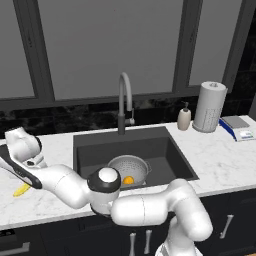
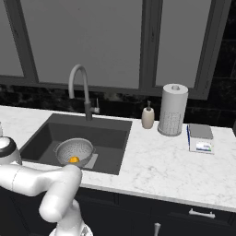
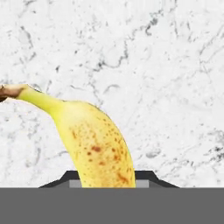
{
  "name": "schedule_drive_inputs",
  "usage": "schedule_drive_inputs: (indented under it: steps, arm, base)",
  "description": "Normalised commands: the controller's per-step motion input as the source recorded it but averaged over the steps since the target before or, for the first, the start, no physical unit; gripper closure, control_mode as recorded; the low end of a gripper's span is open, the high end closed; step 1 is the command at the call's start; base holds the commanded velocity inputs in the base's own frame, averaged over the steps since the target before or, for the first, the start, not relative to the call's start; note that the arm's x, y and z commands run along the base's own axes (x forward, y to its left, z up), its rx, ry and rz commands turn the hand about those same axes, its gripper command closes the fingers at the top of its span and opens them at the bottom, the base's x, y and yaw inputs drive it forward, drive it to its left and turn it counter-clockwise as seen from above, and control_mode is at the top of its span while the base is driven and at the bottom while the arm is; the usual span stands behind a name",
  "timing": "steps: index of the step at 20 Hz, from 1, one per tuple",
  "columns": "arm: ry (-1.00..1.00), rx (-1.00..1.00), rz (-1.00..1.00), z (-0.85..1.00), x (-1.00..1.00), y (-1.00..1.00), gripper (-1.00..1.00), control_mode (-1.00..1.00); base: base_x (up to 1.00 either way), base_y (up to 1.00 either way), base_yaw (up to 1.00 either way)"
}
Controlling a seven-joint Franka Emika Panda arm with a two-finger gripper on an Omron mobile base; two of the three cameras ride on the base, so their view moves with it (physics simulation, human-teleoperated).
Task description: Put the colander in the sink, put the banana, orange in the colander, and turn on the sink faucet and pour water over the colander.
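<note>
claw point(image 3: 103, 183) clenched on banana point(image 3: 94, 144) | low over worktop point(image 3: 153, 65), ready to lift | orange point(image 1: 128, 180) sits in colander point(image 1: 131, 167), sink point(image 1: 165, 150)

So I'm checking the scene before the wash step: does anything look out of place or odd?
Nothing looks spilled or damaged. The colander sits upright in the sink with the orange inside. Only the banana is out of place, on the counter left of the sink, with the tool shut on it.
</note>
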Motion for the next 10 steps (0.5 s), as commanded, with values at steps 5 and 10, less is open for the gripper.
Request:
schedule_drive_inputs:
  steps: [5,10]
  arm:
    - [0.0,0.0,-0.14,0.1,-0.25,-0.98,1.0,-1.0]
    - [-0.02,0.0,-0.14,0.17,-0.33,-1.0,1.0,-1.0]
  base:
    - [0.0,0.0,0.0]
    - [0.0,0.0,0.0]
